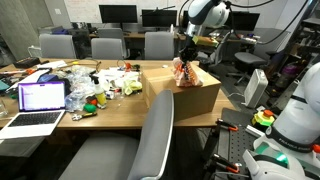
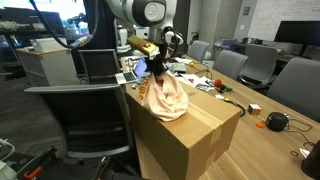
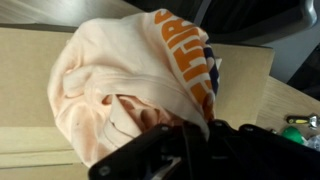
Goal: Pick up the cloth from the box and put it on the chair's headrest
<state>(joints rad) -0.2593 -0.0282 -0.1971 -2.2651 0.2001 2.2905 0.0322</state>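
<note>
Wrist view: gripper pinches a fold of the peach cloth, heaped on the box; an exterior view shows the chair alongside.

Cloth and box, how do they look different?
The cloth is soft-looking, crumpled and peach with orange letters; the box is stiff, flat-sided, plain brown cardboard. The cloth is small and bunched; the box is much bigger and sits under it. Both are pale, warm colours.
</note>
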